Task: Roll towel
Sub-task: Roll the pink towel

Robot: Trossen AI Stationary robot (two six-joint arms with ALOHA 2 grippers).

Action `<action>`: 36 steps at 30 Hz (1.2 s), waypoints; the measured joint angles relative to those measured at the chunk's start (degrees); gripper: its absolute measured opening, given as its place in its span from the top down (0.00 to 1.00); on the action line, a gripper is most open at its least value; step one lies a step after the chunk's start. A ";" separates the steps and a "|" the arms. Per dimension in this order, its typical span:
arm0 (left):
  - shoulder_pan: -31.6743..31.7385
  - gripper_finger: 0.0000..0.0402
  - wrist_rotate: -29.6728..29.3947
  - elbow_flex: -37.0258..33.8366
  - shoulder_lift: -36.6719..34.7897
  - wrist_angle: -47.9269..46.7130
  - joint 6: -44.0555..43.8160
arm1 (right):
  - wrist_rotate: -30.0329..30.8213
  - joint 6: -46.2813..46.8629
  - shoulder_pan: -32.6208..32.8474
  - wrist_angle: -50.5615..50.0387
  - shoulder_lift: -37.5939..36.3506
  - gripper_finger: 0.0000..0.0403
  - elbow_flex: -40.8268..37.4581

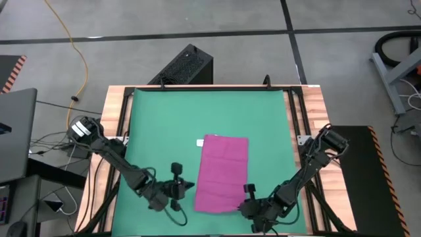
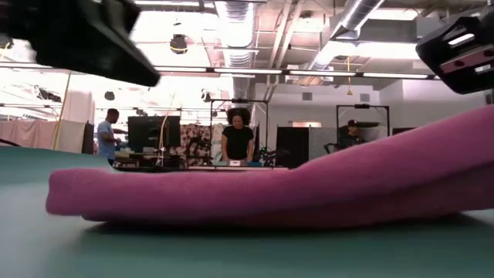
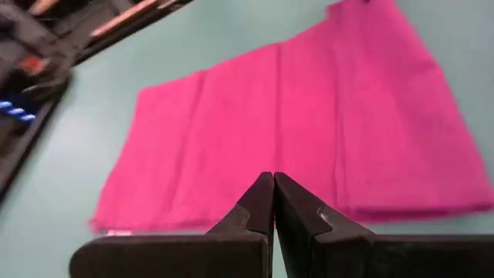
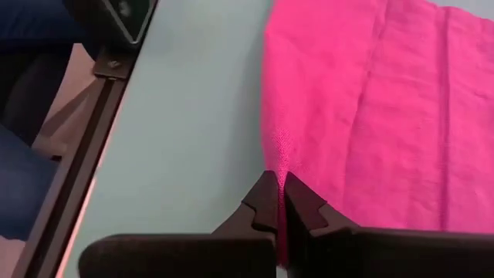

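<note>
The magenta-pink towel (image 1: 223,174) lies spread on the green mat (image 1: 164,125), its long sides running near to far. Its white tag (image 1: 200,142) is at the far left corner. My right gripper (image 1: 248,196) is at the towel's right edge near the near end and is shut on it. That side rises off the mat in the low view (image 2: 455,147). My left gripper (image 1: 186,187) is shut beside the towel's left edge. It hangs above the mat in the low view (image 2: 85,38), with the towel (image 3: 309,123) ahead of its fingertips (image 3: 274,181). My right gripper pinches the towel's right long edge (image 4: 278,158) between its two fingers, close to the near end. The fingers come slanting from the table's near right side. That edge is raised off the mat, and the rest of the towel (image 4: 386,116) lies flat.
The mat's black frame and wooden table border (image 1: 117,112) run around the work area. A black box (image 1: 187,66) stands beyond the far edge. People stand in the room behind the table (image 2: 238,139). Bare mat lies far and left of the towel.
</note>
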 joint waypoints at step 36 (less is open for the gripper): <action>9.42 1.00 28.78 0.87 17.92 19.01 0.65 | 0.11 1.47 -0.41 -2.08 0.00 0.96 0.00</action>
